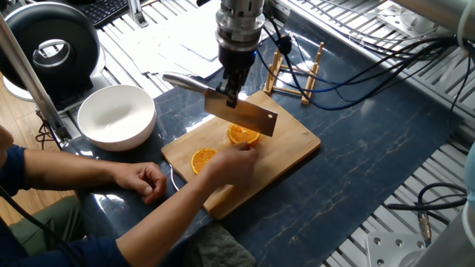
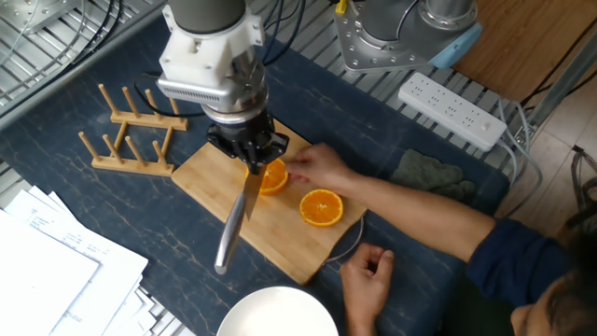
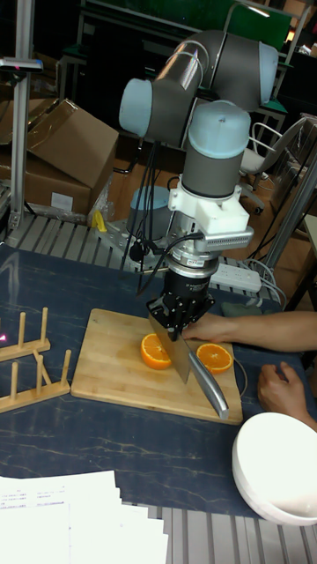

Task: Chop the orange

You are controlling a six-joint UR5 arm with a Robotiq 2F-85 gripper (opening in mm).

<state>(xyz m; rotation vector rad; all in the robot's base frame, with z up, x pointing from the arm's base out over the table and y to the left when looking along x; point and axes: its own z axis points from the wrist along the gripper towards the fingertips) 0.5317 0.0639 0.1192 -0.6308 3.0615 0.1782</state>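
My fingers (image 2: 250, 159) clamp a cleaver (image 1: 239, 114) directly above one orange (image 2: 271, 177) half. A hand (image 2: 317, 168) steadies it from the side.

Two orange halves (image 2: 322, 207) (image 2: 271, 176) lie cut-face up, near each other on the wooden board (image 2: 210, 177).
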